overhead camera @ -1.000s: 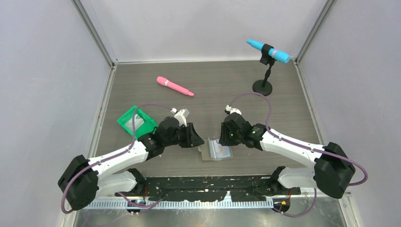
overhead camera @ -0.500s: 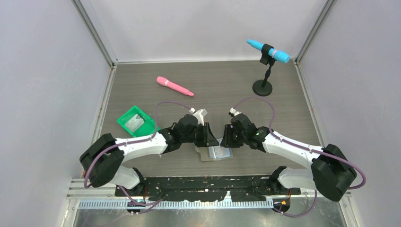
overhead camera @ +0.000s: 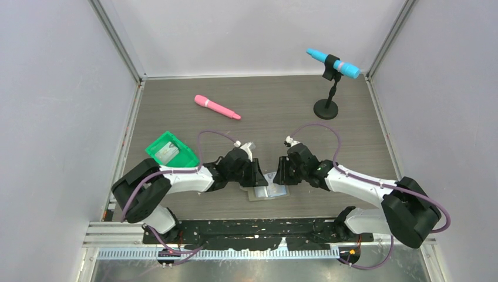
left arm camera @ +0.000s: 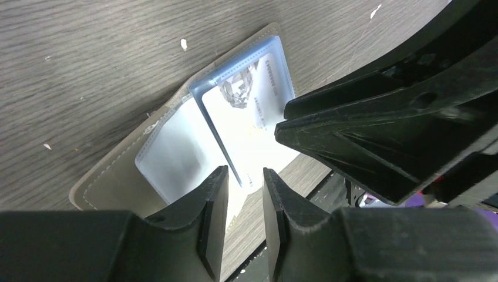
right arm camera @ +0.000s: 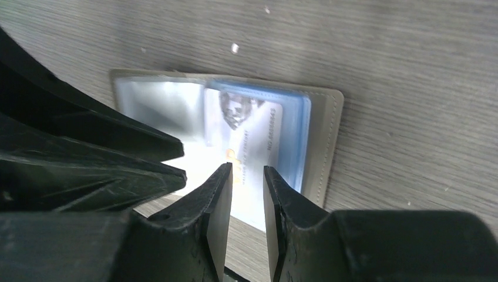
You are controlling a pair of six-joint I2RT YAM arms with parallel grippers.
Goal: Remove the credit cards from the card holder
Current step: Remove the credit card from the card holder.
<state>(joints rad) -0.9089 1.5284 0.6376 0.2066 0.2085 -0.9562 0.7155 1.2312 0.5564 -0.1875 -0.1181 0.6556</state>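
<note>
The card holder (overhead camera: 261,194) lies open on the table between the two arms, a grey cover (left arm camera: 111,179) with pale blue pockets (right arm camera: 296,126). One of the credit cards (left arm camera: 249,114) (right arm camera: 246,126) sits in the right-hand pocket, its near end washed out by glare. My left gripper (left arm camera: 244,176) (overhead camera: 258,177) hovers over the holder's middle fold, jaws a narrow gap apart with nothing between them. My right gripper (right arm camera: 246,171) (overhead camera: 281,176) hangs over the card, also narrowly open and empty. The two grippers face each other closely. Another pale card (overhead camera: 168,154) lies in the green tray (overhead camera: 158,144).
A pink microphone (overhead camera: 217,107) lies at the back left. A blue microphone (overhead camera: 332,63) sits on a black stand (overhead camera: 326,107) at the back right. The green tray stands behind the left arm. White walls enclose the table.
My left arm has moved a little right and down at the card holder. The right gripper has shifted slightly and stays over the holder.
</note>
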